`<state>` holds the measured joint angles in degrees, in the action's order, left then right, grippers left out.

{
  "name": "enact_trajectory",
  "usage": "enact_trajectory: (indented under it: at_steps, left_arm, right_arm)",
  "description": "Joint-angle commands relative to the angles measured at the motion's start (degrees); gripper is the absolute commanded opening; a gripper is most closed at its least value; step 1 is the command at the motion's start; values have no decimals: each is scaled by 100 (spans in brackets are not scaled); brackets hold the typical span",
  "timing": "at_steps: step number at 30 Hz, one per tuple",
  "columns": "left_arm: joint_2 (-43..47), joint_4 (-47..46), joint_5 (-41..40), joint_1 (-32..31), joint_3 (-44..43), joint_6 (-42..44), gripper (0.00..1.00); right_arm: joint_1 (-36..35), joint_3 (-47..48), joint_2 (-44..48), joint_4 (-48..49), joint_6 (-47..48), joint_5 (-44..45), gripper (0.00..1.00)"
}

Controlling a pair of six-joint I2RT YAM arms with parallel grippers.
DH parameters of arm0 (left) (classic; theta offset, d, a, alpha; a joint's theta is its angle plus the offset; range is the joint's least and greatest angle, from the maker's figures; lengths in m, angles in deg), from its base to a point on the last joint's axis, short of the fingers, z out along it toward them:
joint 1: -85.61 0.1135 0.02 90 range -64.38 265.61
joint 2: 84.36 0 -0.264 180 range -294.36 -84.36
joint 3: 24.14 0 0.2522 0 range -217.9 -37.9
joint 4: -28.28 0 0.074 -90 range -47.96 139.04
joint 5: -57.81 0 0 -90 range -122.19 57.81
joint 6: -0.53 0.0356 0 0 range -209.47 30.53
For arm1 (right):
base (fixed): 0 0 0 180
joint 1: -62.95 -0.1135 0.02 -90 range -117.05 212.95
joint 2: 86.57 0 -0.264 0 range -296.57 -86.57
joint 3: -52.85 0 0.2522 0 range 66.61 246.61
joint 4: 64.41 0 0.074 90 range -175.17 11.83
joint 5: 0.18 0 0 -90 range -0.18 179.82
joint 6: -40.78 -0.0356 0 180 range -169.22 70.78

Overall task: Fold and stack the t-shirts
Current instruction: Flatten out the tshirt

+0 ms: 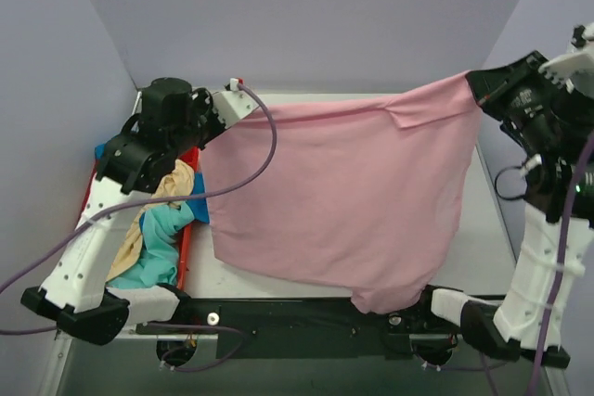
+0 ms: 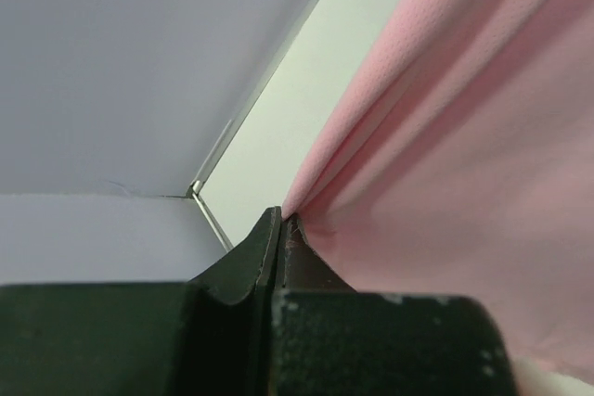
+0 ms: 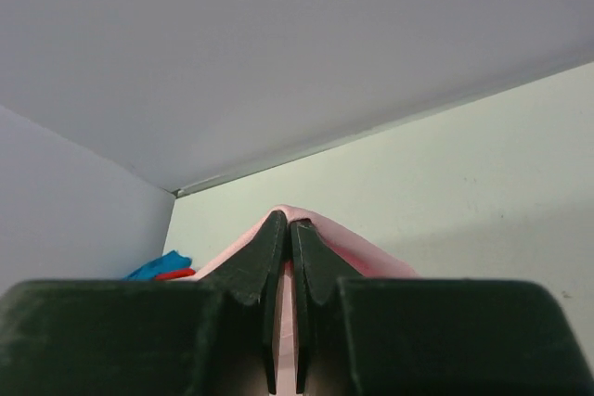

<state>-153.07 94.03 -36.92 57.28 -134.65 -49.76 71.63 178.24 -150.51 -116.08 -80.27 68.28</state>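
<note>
The light pink t-shirt [image 1: 343,197] hangs spread in the air between both grippers, its lower edge drooping to the table's front rail. My left gripper [image 1: 215,118] is shut on its upper left corner; in the left wrist view the gripper [image 2: 281,220] pinches the pink cloth [image 2: 464,155]. My right gripper [image 1: 475,85] is shut on the upper right corner; in the right wrist view the gripper [image 3: 289,224] has pink cloth [image 3: 371,257] over and between its fingers. Cream-yellow [image 1: 172,187], teal [image 1: 162,238] and blue [image 1: 104,150] t-shirts lie bunched in the tray.
A red plastic tray [image 1: 185,248] stands at the left under the left arm. The white table [image 1: 487,220] shows to the right of the shirt. Lilac walls enclose the back and sides. A black rail [image 1: 278,308] runs along the near edge.
</note>
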Motion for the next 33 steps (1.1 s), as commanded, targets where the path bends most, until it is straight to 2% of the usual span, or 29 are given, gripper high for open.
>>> enact_trajectory:
  at_steps: [1,5,11,13,16,18,21,25,28,33]
  left_arm:
    - [-731,-1135,-203,144,-370,134,0]
    - [-1993,-1726,-388,538,-1353,-163,0]
    - [-3533,-2070,-651,873,-3594,-674,0]
    - [-3972,-2000,-669,926,-4690,-675,0]
    - [-4265,-1806,-617,935,-5240,-447,0]
    - [-4221,-1867,-573,935,-5048,-262,0]
    - [-3827,-2017,-424,927,-4032,80,0]
    - [-3133,-2105,-125,909,-2451,423,0]
    - [-2527,-2079,95,804,-1183,827,0]
    - [-1708,-2087,174,338,1521,1522,0]
  right_arm:
    - [1,41,-1066,1118,-323,71,0]
    - [-51,1094,-2296,1163,-419,27,0]
    - [-87,3185,-3887,1268,-595,-166,0]
    - [-34,3443,-4064,1435,-648,-149,0]
    - [89,3199,-3872,1698,-648,-70,0]
    - [142,2971,-3687,1760,-570,-70,0]
    - [177,2426,-3346,1752,-446,-218,0]
    - [177,451,-2425,1603,-349,-465,0]
    - [195,-1514,-1615,1314,-200,-282,0]
    - [195,-4092,-16,621,89,105,0]
